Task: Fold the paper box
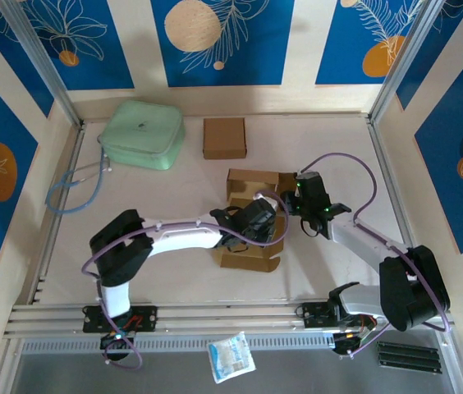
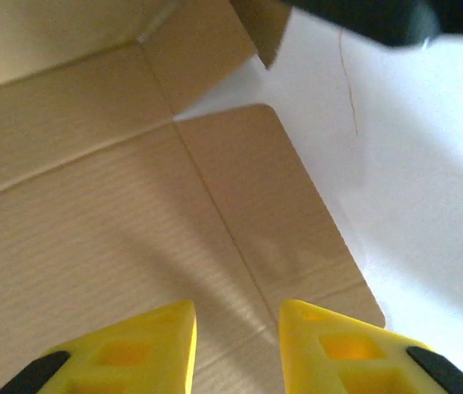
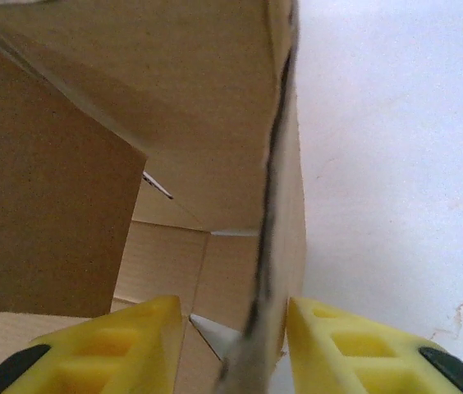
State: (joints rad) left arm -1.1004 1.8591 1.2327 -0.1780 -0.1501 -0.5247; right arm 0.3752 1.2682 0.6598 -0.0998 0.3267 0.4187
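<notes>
The brown paper box [image 1: 248,256] lies part-folded at the table's middle, with some flaps raised. My left gripper [image 1: 256,220] hovers over it. In the left wrist view, the left gripper [image 2: 237,320] is open, its yellow fingertips [image 2: 174,328] above a flat creased panel [image 2: 92,246] with nothing between them. My right gripper [image 1: 293,197] is at the box's right side. In the right wrist view, the right gripper [image 3: 233,316] straddles an upright wall [image 3: 277,205]. The right finger is close to the wall, and a gap shows on the left.
A mint green pouch [image 1: 143,134] and a small closed cardboard box [image 1: 224,137] sit at the back. A blue cable [image 1: 75,193] loops at the left. A white packet [image 1: 231,356] lies below the rails at the near edge.
</notes>
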